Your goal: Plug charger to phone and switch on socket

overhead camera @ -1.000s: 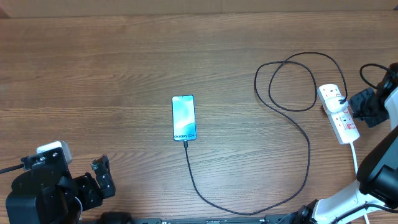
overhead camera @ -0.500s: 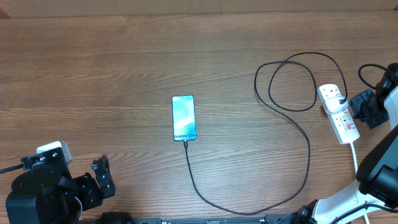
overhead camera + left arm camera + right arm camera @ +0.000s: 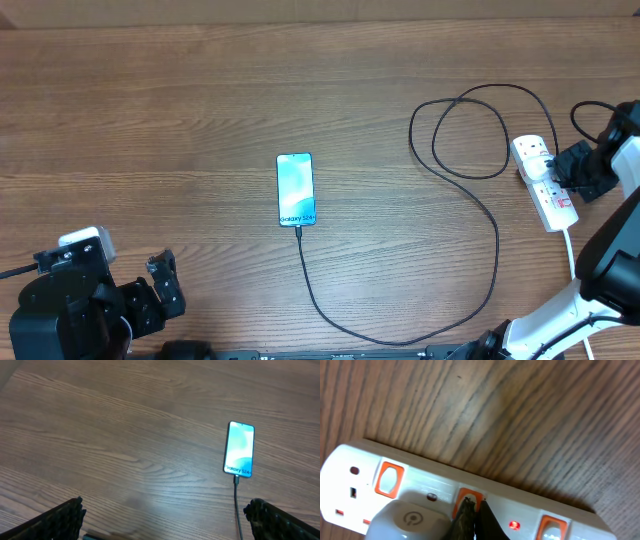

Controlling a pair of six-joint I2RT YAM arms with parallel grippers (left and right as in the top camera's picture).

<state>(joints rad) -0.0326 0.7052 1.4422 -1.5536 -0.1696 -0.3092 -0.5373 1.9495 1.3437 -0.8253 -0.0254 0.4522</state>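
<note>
So the right gripper (image 3: 472, 516) has its two dark fingers pinched fully together with nothing between them. The tips are sitting right on one of the orange-red rocker switches (image 3: 468, 494) of the long white plastic power strip (image 3: 427, 482). There's a small red indicator light (image 3: 514, 524) glowing just beside that switch. From overhead, that gripper (image 3: 562, 170) comes at the strip (image 3: 547, 190) from the right edge of the brown wood-grain table (image 3: 150, 120).

The left gripper (image 3: 165, 515) is spread about as wide as it goes and holds nothing. It's parked at the near left corner (image 3: 165, 285), well away from everything.

The slim black-edged smartphone (image 3: 295, 189) with the light blue screen lies flat near the middle of the table, screen up (image 3: 240, 449). The thin black charger cable (image 3: 497, 250) meets the phone's bottom edge (image 3: 237, 505) and looks plugged in. From there it swings along the near edge and up to the right, then coils into a couple of loops beside the power strip.
</note>
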